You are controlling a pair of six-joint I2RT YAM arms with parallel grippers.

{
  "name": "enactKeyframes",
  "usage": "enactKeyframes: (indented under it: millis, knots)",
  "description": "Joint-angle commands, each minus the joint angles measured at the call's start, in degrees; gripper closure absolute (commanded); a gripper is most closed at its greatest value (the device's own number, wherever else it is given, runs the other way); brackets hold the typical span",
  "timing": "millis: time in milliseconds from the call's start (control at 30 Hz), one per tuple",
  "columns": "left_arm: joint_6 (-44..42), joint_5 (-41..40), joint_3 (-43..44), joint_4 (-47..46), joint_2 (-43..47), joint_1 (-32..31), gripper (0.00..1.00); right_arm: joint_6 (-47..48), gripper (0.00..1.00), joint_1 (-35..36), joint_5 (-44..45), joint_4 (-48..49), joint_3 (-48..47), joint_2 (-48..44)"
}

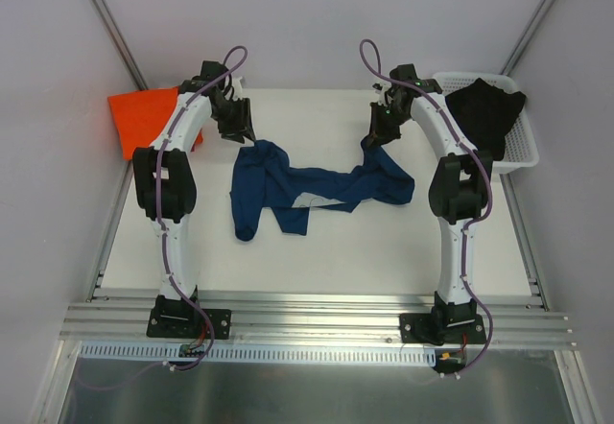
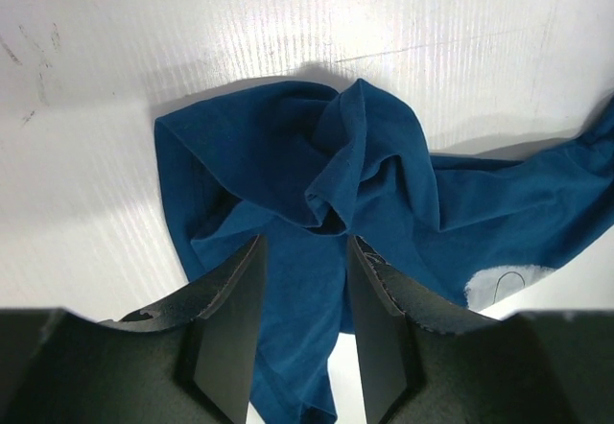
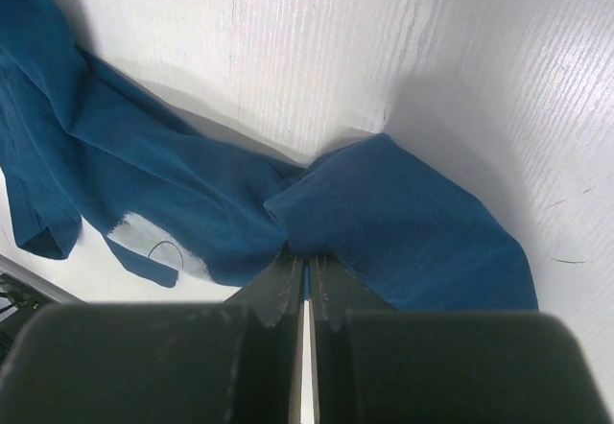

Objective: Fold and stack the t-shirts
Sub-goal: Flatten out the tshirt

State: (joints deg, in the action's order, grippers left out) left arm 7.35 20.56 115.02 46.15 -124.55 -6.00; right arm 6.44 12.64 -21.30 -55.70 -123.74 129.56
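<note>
The navy blue t-shirt point(image 1: 288, 189) lies crumpled and stretched sideways across the middle of the white table; part of its pale print point(image 3: 158, 242) shows. My left gripper point(image 1: 246, 139) is at the shirt's far left corner. In the left wrist view its jaws point(image 2: 305, 247) stand open with a bunched fold of the shirt point(image 2: 326, 184) between and beneath them. My right gripper point(image 1: 372, 144) is shut on the shirt's far right part, and the cloth point(image 3: 403, 223) is pinched at the fingertips point(image 3: 305, 263). The orange t-shirt point(image 1: 144, 117) lies at the far left.
A white plastic basket point(image 1: 523, 151) holding a black cloth point(image 1: 487, 107) stands at the far right. The table point(image 1: 336, 242) ends at an aluminium rail at the near edge. Grey walls enclose both sides.
</note>
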Motion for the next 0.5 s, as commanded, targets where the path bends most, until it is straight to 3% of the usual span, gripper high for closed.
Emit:
enactKeyframes:
  millis: [0,467]
  knots:
    - [0.6,0.1,0.0,0.2,0.4,0.0,0.61,-0.2,1.00,0.2,0.5,0.4,-2.3,-1.9]
    - [0.6,0.3,1.8,0.1,-3.6,0.5,0.63,-0.2,1.00,0.3,0.9,0.4,-2.5,-1.2]
